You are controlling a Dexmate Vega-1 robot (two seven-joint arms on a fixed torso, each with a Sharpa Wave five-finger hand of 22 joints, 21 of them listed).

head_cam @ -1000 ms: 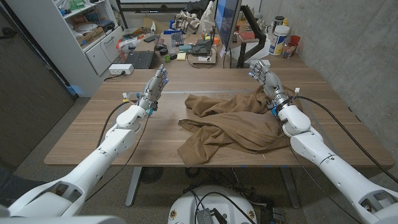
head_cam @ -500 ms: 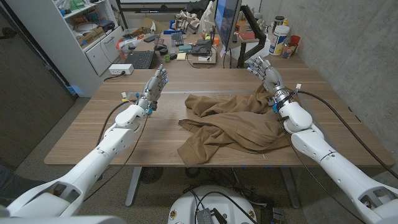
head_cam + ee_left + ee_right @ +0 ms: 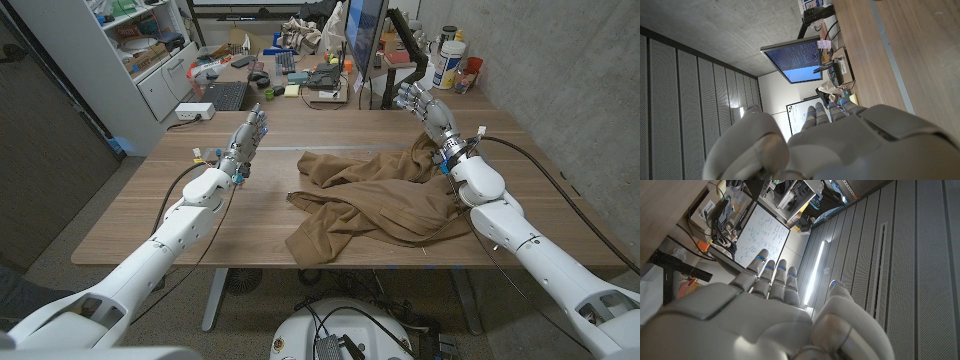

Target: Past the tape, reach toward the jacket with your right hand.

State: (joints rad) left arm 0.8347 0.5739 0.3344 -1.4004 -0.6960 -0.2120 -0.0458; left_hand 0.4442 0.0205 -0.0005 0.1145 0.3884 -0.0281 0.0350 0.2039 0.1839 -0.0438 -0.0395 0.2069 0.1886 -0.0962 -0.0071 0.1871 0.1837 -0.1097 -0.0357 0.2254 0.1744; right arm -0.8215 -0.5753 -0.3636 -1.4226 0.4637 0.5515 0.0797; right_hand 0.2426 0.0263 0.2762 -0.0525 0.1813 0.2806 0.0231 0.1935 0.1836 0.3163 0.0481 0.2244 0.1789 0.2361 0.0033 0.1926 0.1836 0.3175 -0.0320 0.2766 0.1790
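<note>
White glossy arms [image 3: 180,235] — grey fingers [image 3: 772,277] with blue marks, black cables [image 3: 540,165].

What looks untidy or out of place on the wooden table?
The brown fabric jacket lies crumpled in a heap, and one fold hangs over the wooden table at its near edge. Nothing looks spilled or damaged.

The jacket [image 3: 375,200] is a plain tan brown with no pattern, crumpled on a table [image 3: 150,215] of mid-brown wood with a fine straight grain. Both arms are glossy white with black cables along them; the left hand [image 3: 246,140] and the right hand [image 3: 425,108] are pale grey with small blue marks on the fingers [image 3: 774,275]. In the left wrist view a monitor [image 3: 792,57] glows blue with pale lines of text. The ceiling above it is grey, in ribbed panels.
</note>
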